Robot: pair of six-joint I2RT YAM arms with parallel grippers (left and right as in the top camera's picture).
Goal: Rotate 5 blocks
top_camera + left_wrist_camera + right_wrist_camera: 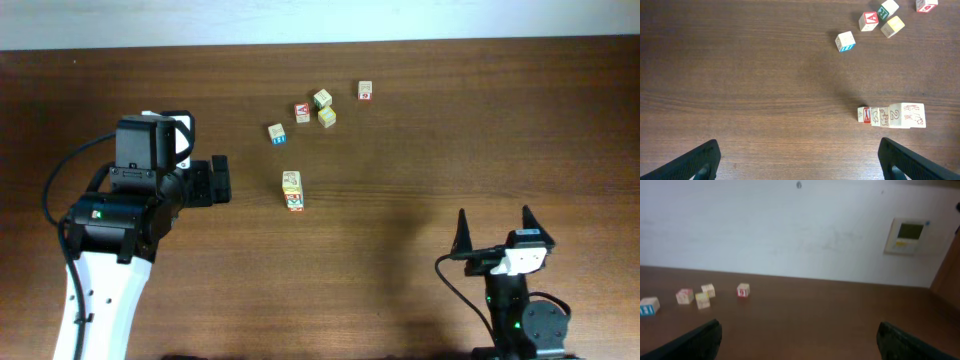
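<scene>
Four loose blocks lie at the back of the table: a red-printed one, a green one, another red one and a yellow one. A pale cube with a blue mark sits to their left. Closer in, a short column of blocks looks stacked; in the left wrist view the column is at the right. My left gripper is open and empty, left of that column. My right gripper is open and empty at the front right, far from every block.
The dark wooden table ends at a white wall along its back edge. The right wrist view looks across the table at the loose blocks and a wall panel. The left arm's white body fills the front left.
</scene>
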